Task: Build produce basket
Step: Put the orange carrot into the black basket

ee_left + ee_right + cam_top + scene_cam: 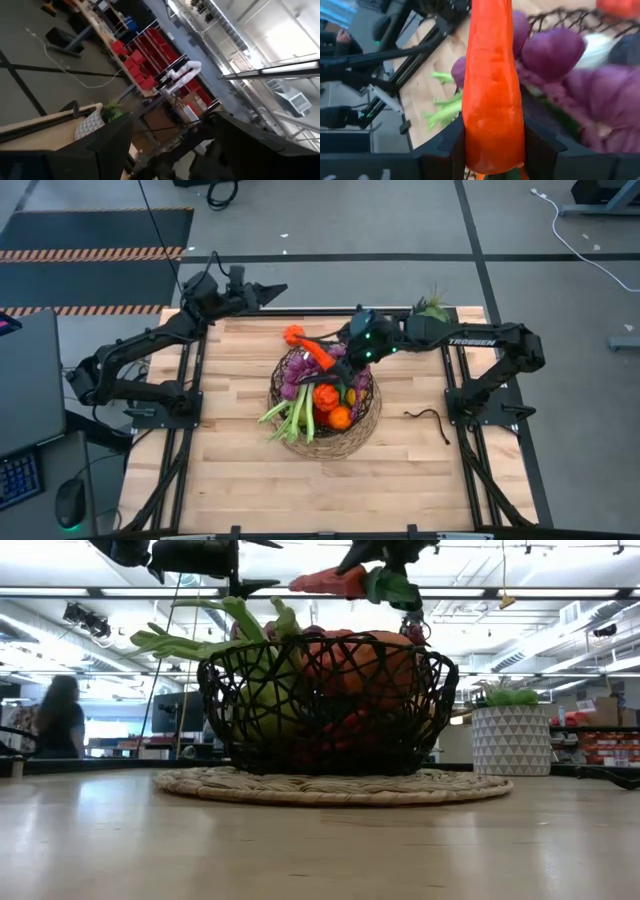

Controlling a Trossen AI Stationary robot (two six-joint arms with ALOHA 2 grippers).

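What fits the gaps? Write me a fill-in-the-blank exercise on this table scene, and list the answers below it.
1. The right hand is shut on an orange ____.
2. That hand hangs above the dark wire ____, not on the table.
3. The left hand waits near the table's far edge, holding ____.
4. The plant's white pot stands ____ the basket.

Missing words: carrot; basket; nothing; outside

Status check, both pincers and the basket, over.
Right pincer shut on long orange carrot, above dark wire basket. Left pincer at far edge, idle. Nothing blocking.
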